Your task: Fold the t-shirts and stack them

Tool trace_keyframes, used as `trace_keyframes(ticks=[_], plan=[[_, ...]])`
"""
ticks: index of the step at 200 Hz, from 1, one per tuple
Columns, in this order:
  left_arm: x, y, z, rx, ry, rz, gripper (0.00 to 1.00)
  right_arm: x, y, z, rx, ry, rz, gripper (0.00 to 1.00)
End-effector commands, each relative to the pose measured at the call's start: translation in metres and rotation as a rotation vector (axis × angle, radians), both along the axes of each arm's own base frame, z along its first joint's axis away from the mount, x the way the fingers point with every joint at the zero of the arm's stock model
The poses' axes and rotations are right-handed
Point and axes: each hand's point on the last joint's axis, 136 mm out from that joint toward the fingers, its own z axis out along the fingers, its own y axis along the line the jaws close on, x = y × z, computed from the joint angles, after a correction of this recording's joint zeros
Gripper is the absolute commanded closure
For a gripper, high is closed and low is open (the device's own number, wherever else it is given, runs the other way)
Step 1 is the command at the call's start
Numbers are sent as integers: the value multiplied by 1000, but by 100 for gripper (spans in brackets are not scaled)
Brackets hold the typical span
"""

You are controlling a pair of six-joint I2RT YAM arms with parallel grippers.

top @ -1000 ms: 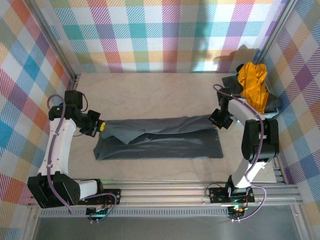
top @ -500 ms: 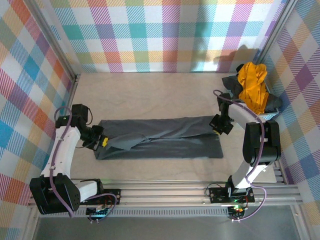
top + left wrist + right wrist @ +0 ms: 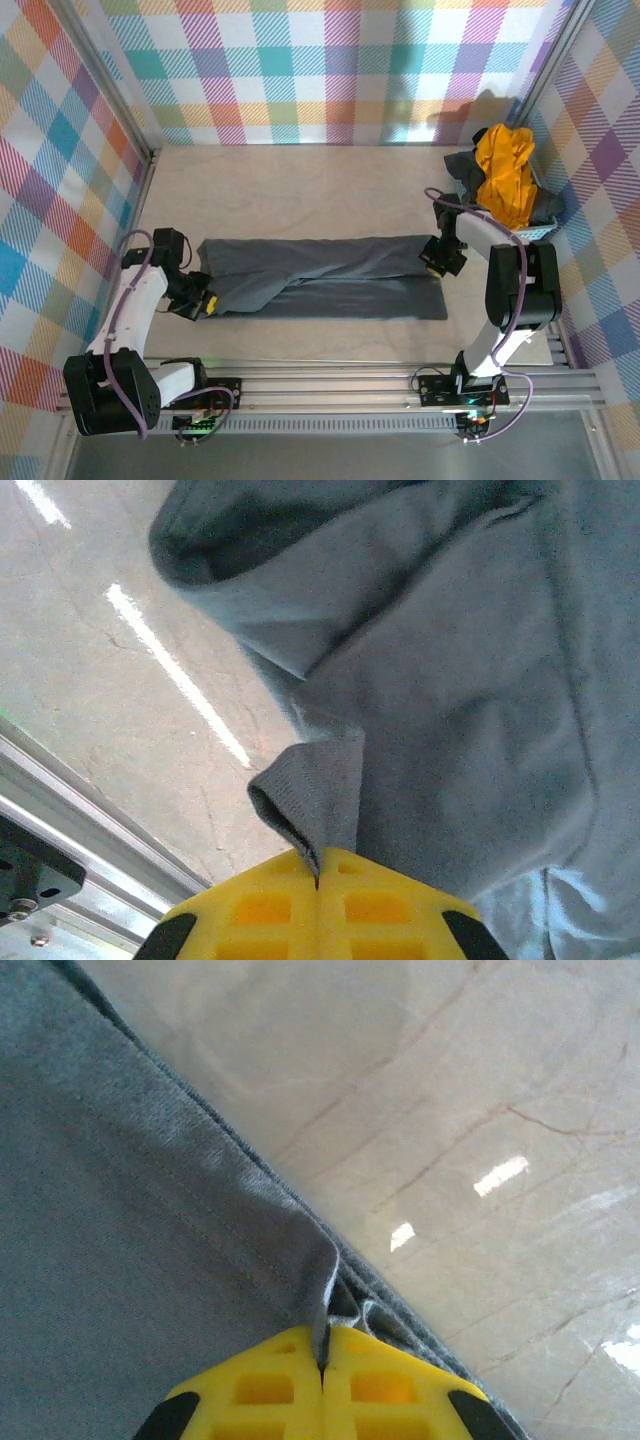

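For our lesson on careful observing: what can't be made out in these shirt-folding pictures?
- Top view: basket partly covered by the mustard-yellow shirt; what lies beneath is hidden.
- Top view: slate-grey t-shirt folded over itself, hiding its sleeves and collar.
- Wrist views: left tool and right tool cut off by the bottom edge; pinched cloth's depth hidden between pads.

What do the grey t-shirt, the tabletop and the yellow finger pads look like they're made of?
The grey t-shirt looks like soft matte knit cloth, likely cotton jersey: fine knit texture, limp folds. The tabletop looks like glossy marble-pattern stone or laminate: veins and sharp glare streaks; which one is unclear. The left end effector pads look like moulded yellow plastic, with recessed square pockets.
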Motion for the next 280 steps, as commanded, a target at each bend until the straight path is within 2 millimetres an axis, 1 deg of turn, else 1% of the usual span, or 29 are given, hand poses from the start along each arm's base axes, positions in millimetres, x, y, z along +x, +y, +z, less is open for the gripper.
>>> trace_keyframes(ticks=[1,19,30,43,50,57,71,86,99,108,114,125,137,147,153,166,186,206,224,242,255,266,272,280], plan=[[-2,-1,-9,15,-5,-21,100,-5,-8,1,-36,19,1,84],[0,0,-12,21,-3,-30,100,-1,-8,7,-37,4,14,73],[0,0,-13,26,2,-40,95,1,-8,12,-46,-9,25,68],[-1,-1,-14,20,10,-52,79,1,-10,20,-63,-23,32,64],[-2,-2,-14,13,16,-59,66,0,-11,24,-72,-31,36,64],[-3,-5,-14,-1,18,-58,59,-2,-12,29,-81,-40,38,63],[1,-9,-3,-16,-10,-57,56,-1,-12,40,-99,-79,52,63],[11,-6,20,23,-71,-54,54,2,-7,49,-107,-119,84,63],[24,-2,37,54,-119,-46,52,9,5,53,-105,-153,141,63],[36,2,44,73,-143,-44,51,15,17,54,-92,-178,189,64],[44,4,45,89,-151,-46,51,20,28,52,-60,-195,222,65],[62,4,41,85,-155,-43,52,30,51,44,37,-211,270,68],[87,-1,28,44,-157,-36,56,39,72,32,134,-195,297,75],[104,-7,15,10,-145,-26,61,41,78,19,163,-148,297,80],[113,-9,7,-3,-137,-28,63,42,80,12,172,-117,297,81],[127,-7,-10,19,-96,-48,66,43,82,-1,178,-51,293,82],[145,-9,-35,11,-53,-83,69,45,79,-15,162,24,282,81],[161,-7,-55,18,-33,-106,69,51,76,-23,149,79,270,80],[179,-3,-69,42,-21,-151,69,64,72,-25,142,78,254,79],[205,3,-77,72,-35,-205,69,83,73,-27,165,68,241,77],[228,8,-78,97,-70,-236,68,99,76,-27,197,50,242,77],[245,14,-70,136,-125,-254,66,112,80,-24,212,27,260,75],[253,16,-62,159,-157,-265,64,118,81,-20,214,14,272,74],[258,19,-51,192,-184,-278,60,125,82,-14,212,-1,284,72]])
